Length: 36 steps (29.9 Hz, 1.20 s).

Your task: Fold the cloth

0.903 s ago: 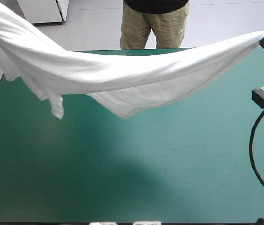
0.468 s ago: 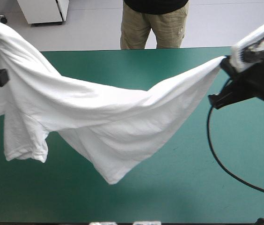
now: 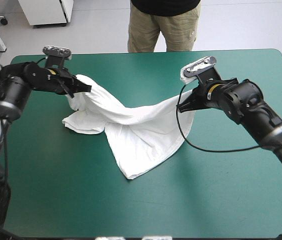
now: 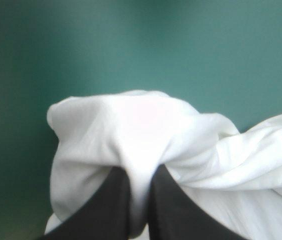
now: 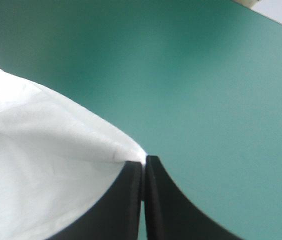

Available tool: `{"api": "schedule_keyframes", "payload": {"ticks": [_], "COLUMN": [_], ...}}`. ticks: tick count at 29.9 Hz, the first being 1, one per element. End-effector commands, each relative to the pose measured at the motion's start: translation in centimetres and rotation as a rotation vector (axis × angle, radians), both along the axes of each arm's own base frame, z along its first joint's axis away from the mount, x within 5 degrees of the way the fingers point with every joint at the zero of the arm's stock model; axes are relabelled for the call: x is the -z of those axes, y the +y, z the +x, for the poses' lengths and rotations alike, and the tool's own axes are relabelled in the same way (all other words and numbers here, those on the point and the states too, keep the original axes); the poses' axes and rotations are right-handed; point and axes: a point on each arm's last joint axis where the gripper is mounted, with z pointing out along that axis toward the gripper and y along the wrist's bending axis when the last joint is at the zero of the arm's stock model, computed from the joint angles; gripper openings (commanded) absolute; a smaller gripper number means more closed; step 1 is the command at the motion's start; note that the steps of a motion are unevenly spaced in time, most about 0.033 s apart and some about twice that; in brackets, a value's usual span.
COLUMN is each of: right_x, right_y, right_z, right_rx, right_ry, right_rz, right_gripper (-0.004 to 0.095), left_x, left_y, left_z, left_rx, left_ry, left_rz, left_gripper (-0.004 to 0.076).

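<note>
Teal-green table cover [image 3: 221,190] is smooth and matte, with only a few faint scuffs. The T-shirt [image 3: 136,130] is thin, soft white fabric. It's half spread, half rumpled across the middle of the table, reaching toward the far left corner. One pointed flap lies flat toward the near edge, and a folded lump sits on the left side. A wrinkled ridge of cloth runs between the two grippers.

The left gripper [image 3: 83,86] is near the far left corner. Its black fingers [image 4: 106,205] are nearly together, with a thick puffy wad of shirt squeezed between them and bulging out past the tips.

The right gripper [image 3: 183,106] is right of centre, toward the far edge. Its fingers [image 5: 121,200] are pinched tight into a point on a thin corner of the shirt. The fabric fans out from that pinch in fine creases, with bare cover on the other side.
</note>
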Motion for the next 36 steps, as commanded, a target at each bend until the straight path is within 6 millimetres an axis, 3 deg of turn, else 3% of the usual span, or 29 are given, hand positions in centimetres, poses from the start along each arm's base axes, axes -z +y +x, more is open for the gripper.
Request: {"api": "schedule_keyframes", "payload": {"ticks": [1, 8, 14, 17, 18, 21, 24, 26, 31, 36], "right_x": [0.1, 3.1, 5.0, 5.5, 5.6, 5.2, 4.3, 2.6, -2.4, -7.9], "right_y": [-1.2, -3.1, -4.5, -5.4, -5.6, -6.3, -6.6, -6.8, -7.0, -7.7], "right_z": [3.5, 7.5, 9.2, 10.0, 10.3, 10.9, 11.2, 11.1, 9.3, 4.4], "right_rx": [0.032, 0.107, 0.154, 0.188, 0.197, 0.215, 0.213, 0.206, 0.173, 0.155], "right_ry": [-0.143, -0.141, -0.106, -0.099, -0.091, -0.090, -0.112, -0.135, -0.167, -0.271], "right_rz": [0.039, 0.039, 0.032, 0.067, 0.092, 0.142, 0.157, 0.149, 0.114, 0.138], "right_gripper": [-0.0017, -0.0017, 0.0003, 0.0109, 0.0191, 0.0420, 0.0553, 0.0551, 0.0523, 0.0474], "left_x": [0.9, 4.7, 4.7, 4.8, 4.9, 5.4, 5.5, 4.8, 0.7, -5.2], "left_y": [-0.8, -1.8, -1.8, -1.8, -1.9, -1.9, -2.1, -2.3, -2.3, -1.2], "left_z": [3.6, 9.5, 10.8, 10.9, 10.9, 10.9, 10.8, 10.3, 7.6, 2.7], "left_rx": [-0.014, -0.018, -0.028, -0.013, -0.003, 0.006, 0.011, 0.028, 0.093, 0.097], "left_ry": [-0.110, -0.069, -0.109, -0.122, -0.122, -0.096, -0.068, -0.042, -0.028, -0.097], "left_rz": [-0.079, -0.137, -0.146, -0.130, -0.123, -0.119, -0.146, -0.160, -0.141, -0.058], "left_gripper": [-0.0009, -0.0009, -0.0009, 0.0011, 0.0048, 0.0246, 0.0484, 0.0550, 0.0482, 0.0454]}}
